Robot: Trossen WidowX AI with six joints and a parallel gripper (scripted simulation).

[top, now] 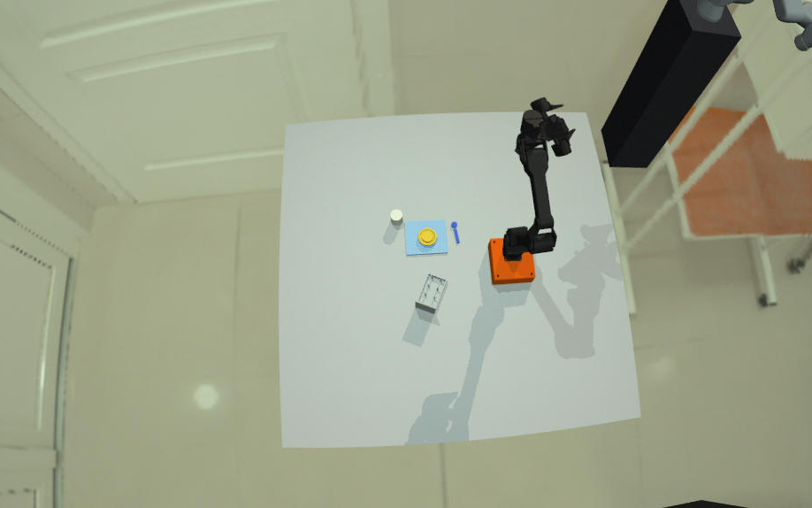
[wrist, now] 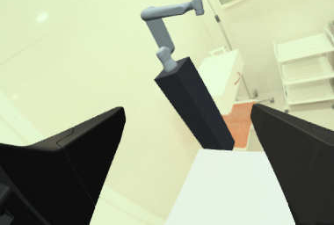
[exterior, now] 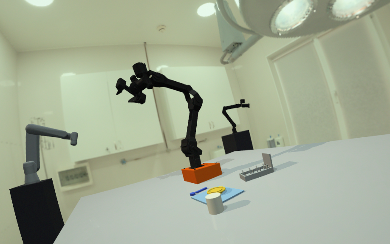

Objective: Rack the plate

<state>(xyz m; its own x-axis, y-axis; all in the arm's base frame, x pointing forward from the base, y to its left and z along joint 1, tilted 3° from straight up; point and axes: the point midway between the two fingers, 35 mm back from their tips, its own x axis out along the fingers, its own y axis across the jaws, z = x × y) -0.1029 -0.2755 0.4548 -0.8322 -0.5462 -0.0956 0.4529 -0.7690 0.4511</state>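
The yellow plate (top: 426, 236) (exterior: 216, 190) lies flat on a light blue mat (top: 411, 248) (exterior: 235, 192). The grey dish rack (top: 425, 307) (exterior: 259, 174) stands on the table a little apart from the mat, with short upright rails inside and a taller panel at one end. No plate stands in it. My gripper (top: 568, 118) (exterior: 122, 97) (wrist: 188, 112) is open and empty, raised high above the table's far right corner in the top view, well away from plate and rack. The wrist view shows neither of them.
A white cup (top: 396, 216) (exterior: 214, 204) stands beside the mat, opposite a blue spoon-like piece (top: 456, 234) (exterior: 202, 190). The arm's orange base (top: 511, 273) (exterior: 201, 174) is to the right of them in the top view. A black pedestal (top: 648, 95) (wrist: 193, 105) stands beyond the table edge.
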